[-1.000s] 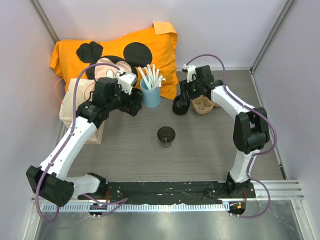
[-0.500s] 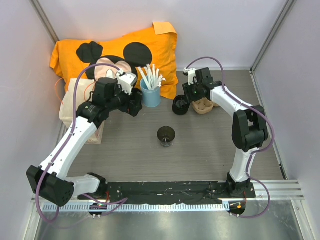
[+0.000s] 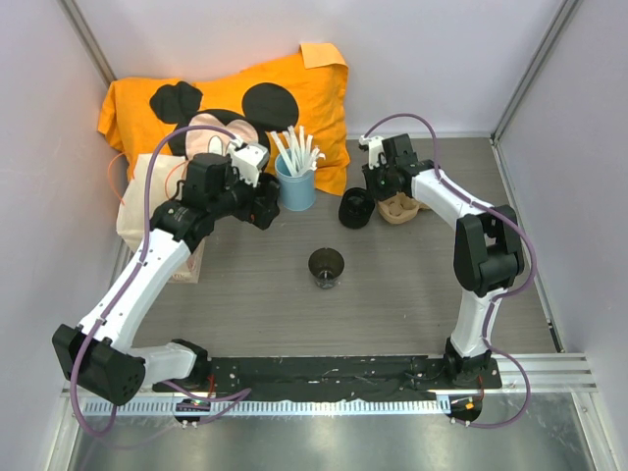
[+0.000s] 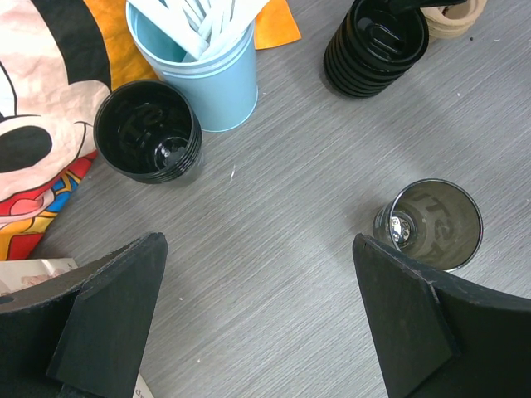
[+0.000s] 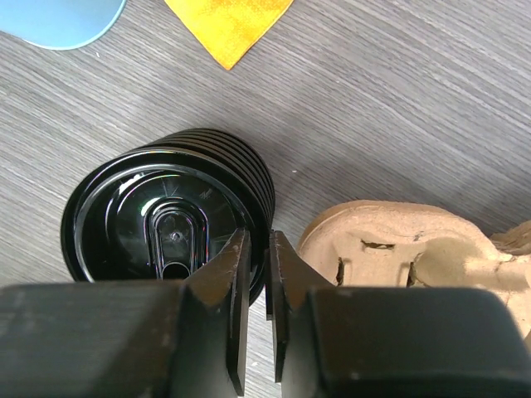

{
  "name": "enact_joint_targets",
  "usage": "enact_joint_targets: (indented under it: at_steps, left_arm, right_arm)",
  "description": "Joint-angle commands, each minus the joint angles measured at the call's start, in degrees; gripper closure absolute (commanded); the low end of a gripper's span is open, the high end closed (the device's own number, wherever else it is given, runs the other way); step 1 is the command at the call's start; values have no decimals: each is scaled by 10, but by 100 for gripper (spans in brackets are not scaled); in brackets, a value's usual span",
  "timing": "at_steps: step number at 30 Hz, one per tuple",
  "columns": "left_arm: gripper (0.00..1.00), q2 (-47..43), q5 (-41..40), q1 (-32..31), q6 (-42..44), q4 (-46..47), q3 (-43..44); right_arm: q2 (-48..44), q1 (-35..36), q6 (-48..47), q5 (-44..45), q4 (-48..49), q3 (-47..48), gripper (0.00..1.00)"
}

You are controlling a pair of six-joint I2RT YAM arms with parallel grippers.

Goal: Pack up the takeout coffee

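The right claw (image 5: 259, 242) is clenched on the rim of the lid stack (image 5: 170, 220); one finger lies over the top lid and the other outside the ridged wall, so the pinch takes only the rim edge; this grip appears meant to lift a lid off, though how many lids it catches cannot be told. The cardboard carrier (image 5: 406, 249) sits just beside the claw's outer finger.

The left claw (image 4: 257, 323) is released, jaws wide, hovering above the table (image 4: 274, 191); nothing lies between them. The takeout coffee (image 4: 431, 222) stands upright and lidless just ahead of one left-claw finger, outside the gap, well apart from the right claw; its open top likely explains the lid pick. The blue cup (image 4: 203, 79) and a stack of dark plastic cups stand farther ahead.
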Motion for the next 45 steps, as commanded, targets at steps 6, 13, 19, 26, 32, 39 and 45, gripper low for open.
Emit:
enact_joint_targets:
  at_steps: [6, 13, 19, 26, 32, 39, 45]
  left_arm:
    - [0, -7, 16, 3, -8, 31, -1]
    - [0, -2, 21, 3, -12, 30, 3]
    - [0, 2, 26, 3, -15, 30, 4]
    - [0, 31, 81, 3, -29, 11, 34]
    - [0, 82, 158, 2, -66, -25, 99]
    - [0, 99, 202, -2, -91, -27, 162]
    - [0, 124, 231, -14, -123, -28, 208]
  right_arm:
    - [-33, 8, -10, 9, 15, 0, 85]
    - [-60, 12, -9, 5, 19, 13, 84]
    - [-80, 13, -10, 5, 17, 18, 84]
    - [-137, 18, -28, -21, 3, 17, 84]
    - [-244, 53, -78, -12, 8, -23, 85]
    - [-320, 101, -119, 2, -8, -43, 86]
    - [-354, 123, -120, -6, -6, -59, 88]
